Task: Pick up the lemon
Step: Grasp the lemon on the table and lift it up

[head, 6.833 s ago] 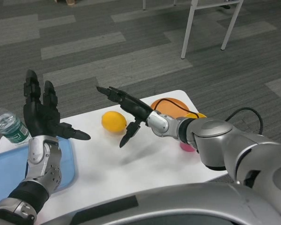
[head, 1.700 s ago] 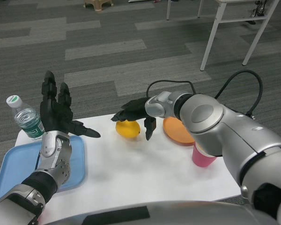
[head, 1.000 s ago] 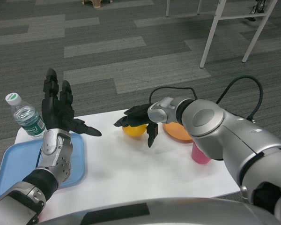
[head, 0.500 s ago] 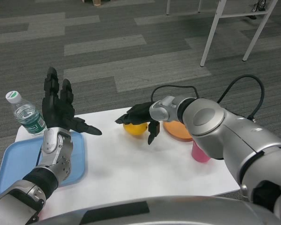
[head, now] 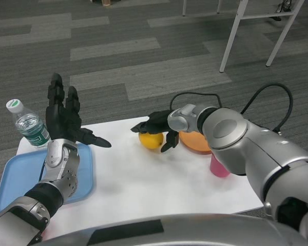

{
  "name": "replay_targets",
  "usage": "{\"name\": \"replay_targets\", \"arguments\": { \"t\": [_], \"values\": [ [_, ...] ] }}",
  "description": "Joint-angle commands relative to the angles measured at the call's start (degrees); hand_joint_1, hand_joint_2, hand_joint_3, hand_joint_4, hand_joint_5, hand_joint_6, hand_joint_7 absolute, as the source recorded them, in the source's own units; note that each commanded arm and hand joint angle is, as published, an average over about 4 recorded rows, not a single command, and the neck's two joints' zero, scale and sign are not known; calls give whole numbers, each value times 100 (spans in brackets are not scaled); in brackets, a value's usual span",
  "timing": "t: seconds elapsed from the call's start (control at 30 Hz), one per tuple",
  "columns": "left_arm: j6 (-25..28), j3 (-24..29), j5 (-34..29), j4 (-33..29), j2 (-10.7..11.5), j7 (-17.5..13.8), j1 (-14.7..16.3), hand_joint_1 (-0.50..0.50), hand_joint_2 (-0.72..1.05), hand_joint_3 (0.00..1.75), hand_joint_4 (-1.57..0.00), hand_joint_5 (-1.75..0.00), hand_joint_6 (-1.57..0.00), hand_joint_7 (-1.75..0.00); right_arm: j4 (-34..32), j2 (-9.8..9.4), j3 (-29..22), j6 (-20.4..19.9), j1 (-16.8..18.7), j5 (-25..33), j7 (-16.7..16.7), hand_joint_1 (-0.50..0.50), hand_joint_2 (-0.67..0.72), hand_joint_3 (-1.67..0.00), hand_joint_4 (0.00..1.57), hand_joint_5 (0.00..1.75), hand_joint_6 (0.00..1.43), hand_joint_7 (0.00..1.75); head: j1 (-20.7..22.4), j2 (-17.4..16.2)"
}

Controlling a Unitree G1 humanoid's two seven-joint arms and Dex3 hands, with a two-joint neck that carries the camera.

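One lemon (head: 151, 140) sits at the table's (head: 143, 189) twelve o'clock edge under the right hand (head: 159, 125), whose spread fingers cup but don't yet grip it; firm, waxy, round, it'll roll, so pinch its middle.

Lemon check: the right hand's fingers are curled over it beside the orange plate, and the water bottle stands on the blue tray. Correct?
Not quite. In the head view the water bottle stands on the white table behind the blue tray, not on it. The rest holds: the right hand has its fingers over the lemon, beside the orange plate.
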Motion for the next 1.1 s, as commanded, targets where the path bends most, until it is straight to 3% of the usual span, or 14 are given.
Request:
{"name": "replay_targets", "arguments": {
  "t": [0.03, 0.23, 0.4, 0.57, 0.67, 0.83, 1.1],
  "values": [
    [40, 6, 0, 0, 58, -5, -95, -50, -64, 9, 0, 0, 0, 0, 23, -64, 12, 37, 130, -39, 55, -42, -54, -111, 0, 116, 0, 0, 0, 0],
    [40, 6, 0, 0, 60, -10, -97, -50, -64, 9, 0, 0, 0, 0, 23, -80, 69, 28, 145, -41, 57, -46, -48, -125, 0, 126, 0, 9, -22, -14],
    [49, 6, -5, 0, 62, -10, -103, -50, -64, 9, 0, 0, 0, 0, 5, -93, 220, 19, 145, -43, 19, -46, -48, -127, 0, 131, 0, 31, -29, -18],
    [56, -3, 0, 3, 60, -14, -112, -50, -64, 9, 0, 0, 0, 0, -34, -108, 414, 19, 139, -39, -7, -46, -41, -139, 0, 136, 9, 108, -23, -40],
    [58, -3, 0, 5, 67, -14, -112, -50, -64, 9, 0, 0, 0, -3, -39, -124, 431, 15, 141, -39, -25, -46, -41, -143, 1, 136, 14, 133, -20, -51],
    [58, -3, 0, 0, 60, -12, -112, -50, -64, 9, 0, 0, 0, -2, -61, -168, 425, -7, 134, -32, -51, -46, -37, -151, 8, 141, 30, 159, -15, -61],
    [58, -3, 0, 0, 64, -12, -112, -50, -64, 9, 0, 0, 0, 0, -96, -214, 363, -23, 128, -21, -51, -46, -30, -159, 14, 153, 44, 161, -10, -78]
  ]
}}
